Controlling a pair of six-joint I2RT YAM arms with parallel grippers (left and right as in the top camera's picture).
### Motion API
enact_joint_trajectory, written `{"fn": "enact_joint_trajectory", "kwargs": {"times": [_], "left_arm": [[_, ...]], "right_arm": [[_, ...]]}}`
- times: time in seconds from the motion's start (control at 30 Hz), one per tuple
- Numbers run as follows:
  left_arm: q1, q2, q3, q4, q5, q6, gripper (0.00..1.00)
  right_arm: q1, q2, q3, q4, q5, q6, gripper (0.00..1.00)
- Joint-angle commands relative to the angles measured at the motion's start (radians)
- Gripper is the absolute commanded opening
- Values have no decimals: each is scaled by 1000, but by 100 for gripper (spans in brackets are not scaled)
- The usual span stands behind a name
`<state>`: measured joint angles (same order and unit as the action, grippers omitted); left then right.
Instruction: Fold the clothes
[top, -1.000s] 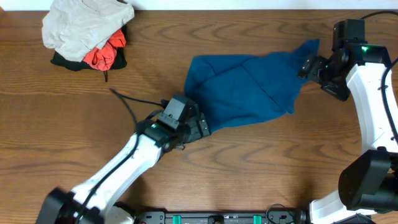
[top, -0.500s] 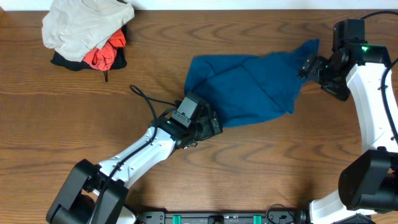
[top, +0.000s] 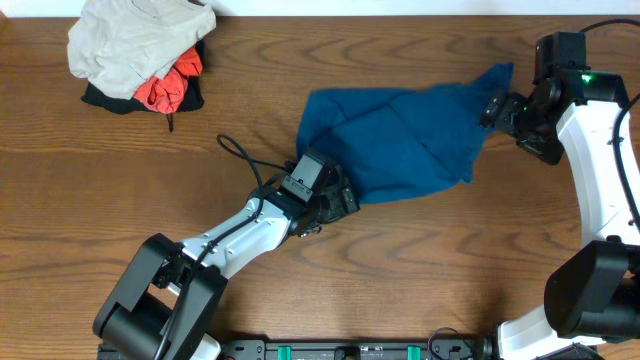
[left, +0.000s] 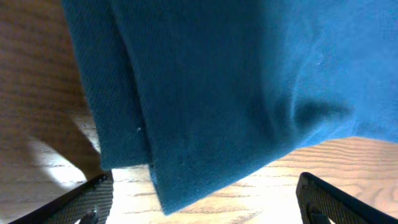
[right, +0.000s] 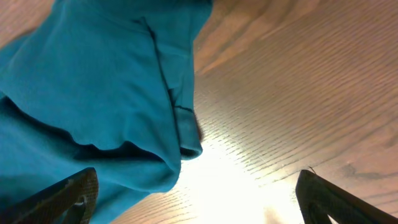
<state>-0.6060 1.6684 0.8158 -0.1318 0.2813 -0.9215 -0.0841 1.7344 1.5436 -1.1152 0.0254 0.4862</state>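
Two grippers, both open, nothing held | left gripper (top: 338, 200) at near-left hem of shirt (top: 400, 145), right gripper (top: 497, 107) at its far-right tip | shirt rumpled on table (top: 100, 180), centre-right | I'd pinch each corner deep, then draw apart evenly to spread it.

Garments counted: four in total.
- One teal-blue shirt (top: 400, 140).
- One pale beige-grey garment (top: 130, 40).
- One orange-red garment (top: 165, 88).
- One black garment (top: 100, 98).

The last three make up one heap.

Robot arms counted: two, the left arm (top: 240, 230) and the right arm (top: 600, 170).

End effectors counted: two, one per arm, namely the left end effector (top: 338, 196) and the right end effector (top: 492, 108).

Wooden surface (top: 100, 200): one.
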Motion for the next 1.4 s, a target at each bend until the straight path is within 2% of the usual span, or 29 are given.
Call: {"fn": "enact_joint_trajectory", "kwargs": {"times": [0.0, 0.33, 0.43, 0.6, 0.87, 1.0, 1.07, 1.23, 1.37], "left_arm": [[-2, 21, 7, 16, -16, -8, 94], [-2, 71, 7, 76, -16, -8, 94], [-2, 79, 7, 85, -17, -8, 85], [-2, 82, 6, 67, -16, -8, 53], [-2, 82, 7, 43, -9, 8, 25], [1, 82, 7, 43, -9, 11, 9], [1, 82, 7, 43, -9, 11, 6], [1, 82, 6, 42, -16, 12, 6], [1, 82, 7, 27, -35, 12, 6]], "right_arm": [[-9, -14, 11, -9, 16, -16, 99], [-20, -14, 11, -50, 16, -16, 99], [-23, -14, 11, -79, 16, -16, 99], [-23, -14, 11, -138, 16, -16, 90], [-22, -14, 3, -175, 14, -16, 87], [-22, -14, -51, -145, -64, -16, 89], [-22, -14, -93, -106, -120, -18, 93], [-22, -14, -254, 108, -331, -53, 96], [-22, -14, -336, 238, -358, -53, 96]]}}
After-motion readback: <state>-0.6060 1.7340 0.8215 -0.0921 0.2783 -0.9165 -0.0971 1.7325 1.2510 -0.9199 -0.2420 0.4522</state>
